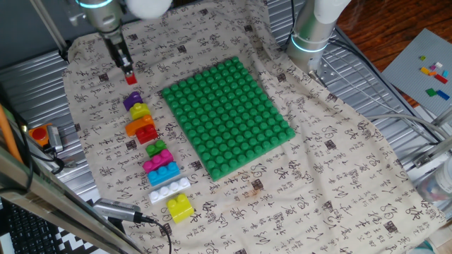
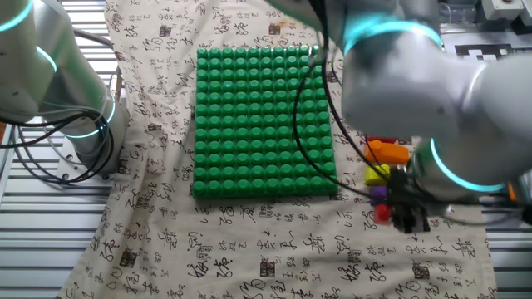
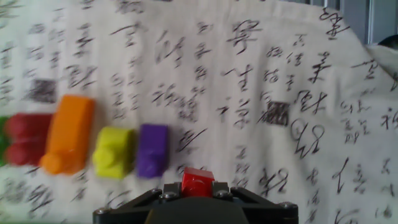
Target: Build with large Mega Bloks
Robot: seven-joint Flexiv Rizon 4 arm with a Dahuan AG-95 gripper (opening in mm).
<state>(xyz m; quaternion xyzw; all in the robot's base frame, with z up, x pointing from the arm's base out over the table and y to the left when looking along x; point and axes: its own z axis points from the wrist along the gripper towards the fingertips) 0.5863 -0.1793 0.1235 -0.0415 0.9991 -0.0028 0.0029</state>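
My gripper (image 1: 128, 73) hangs above the cloth at the far end of the brick row, shut on a small red Mega Blok (image 1: 131, 77), which shows between the fingers in the hand view (image 3: 198, 182). Below it lie a purple brick (image 3: 152, 150), a yellow brick (image 3: 115, 153), an orange brick (image 3: 68, 134) and a red brick (image 3: 25, 138). The row (image 1: 145, 130) continues with green, pink, blue, white and yellow bricks. A large green studded baseplate (image 1: 227, 114) lies in the middle of the cloth. In the other fixed view the arm hides most of the row; the held red brick (image 2: 382, 213) shows.
A patterned cloth (image 1: 318, 162) covers the table. A second arm's base (image 1: 311, 35) stands at the back right. A grey plate with tiny coloured bricks (image 1: 434, 74) sits at the far right. An orange box with a red button lies at the left edge.
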